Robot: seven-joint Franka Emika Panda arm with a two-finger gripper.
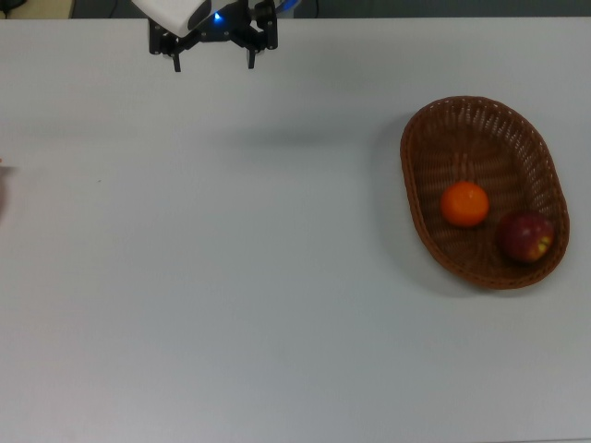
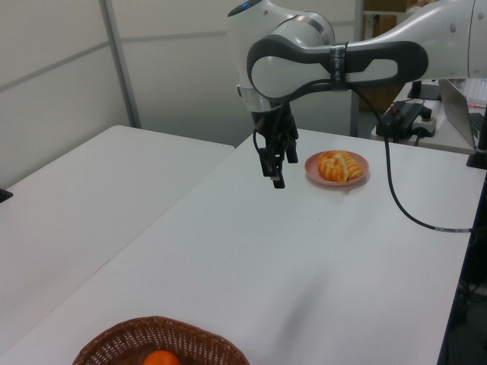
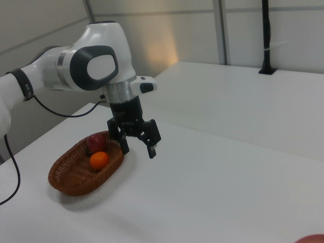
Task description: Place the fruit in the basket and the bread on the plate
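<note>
The brown wicker basket point(image 1: 407, 157) lies at the top view's right and holds the fruit: an orange point(image 1: 464, 204) and a dark red apple point(image 1: 526, 236). The right view shows the same basket point(image 3: 70, 189) with the orange point(image 3: 99, 160) and apple point(image 3: 94, 143) in it. In the left view the bread point(image 2: 340, 166), two golden loaves, rests on the pink plate point(image 2: 311, 162). My gripper point(image 1: 213, 63) hangs open and empty above the table's far edge, well apart from basket and plate. It also shows as the gripper point(image 2: 274, 172) and the gripper point(image 3: 138, 151).
The white table point(image 1: 277, 305) spreads wide between basket and plate. A black cable point(image 2: 403, 209) trails from the arm across the left view's right side. A second white table point(image 2: 84, 190) adjoins at the left view's left. Only the plate's edge point(image 3: 311, 238) shows in the right view.
</note>
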